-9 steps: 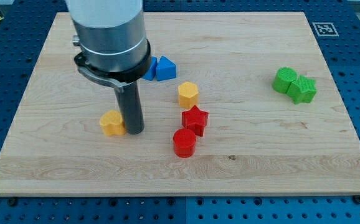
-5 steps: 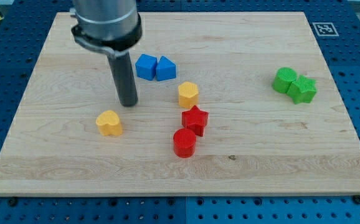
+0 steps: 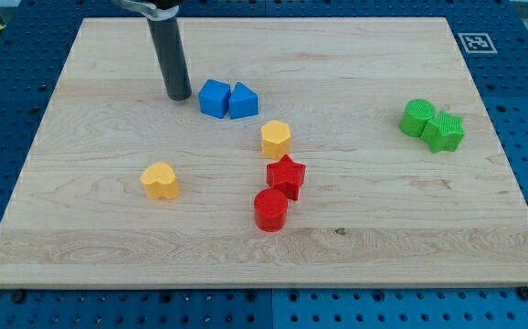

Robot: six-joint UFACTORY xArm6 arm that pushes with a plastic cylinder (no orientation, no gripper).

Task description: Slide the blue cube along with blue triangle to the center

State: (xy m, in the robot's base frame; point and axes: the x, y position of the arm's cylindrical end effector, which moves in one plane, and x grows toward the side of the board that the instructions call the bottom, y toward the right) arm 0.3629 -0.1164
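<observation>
The blue cube [image 3: 213, 98] and the blue triangle [image 3: 243, 100] sit side by side, touching, left of the board's middle and toward the view's top. The cube is on the left. My tip [image 3: 179, 95] rests on the board just left of the blue cube, a small gap away from it. The rod rises from the tip toward the view's top edge.
A yellow hexagon [image 3: 276, 139], a red star [image 3: 286, 175] and a red cylinder [image 3: 269, 209] stand in a line below the blue pair. A yellow heart [image 3: 161, 181] lies lower left. A green cylinder [image 3: 418, 117] and green star [image 3: 446, 132] sit at the right.
My tip has moved toward the view's top, from beside the yellow heart to just left of the blue cube. The yellow heart shifted slightly left early on. The other blocks have not moved.
</observation>
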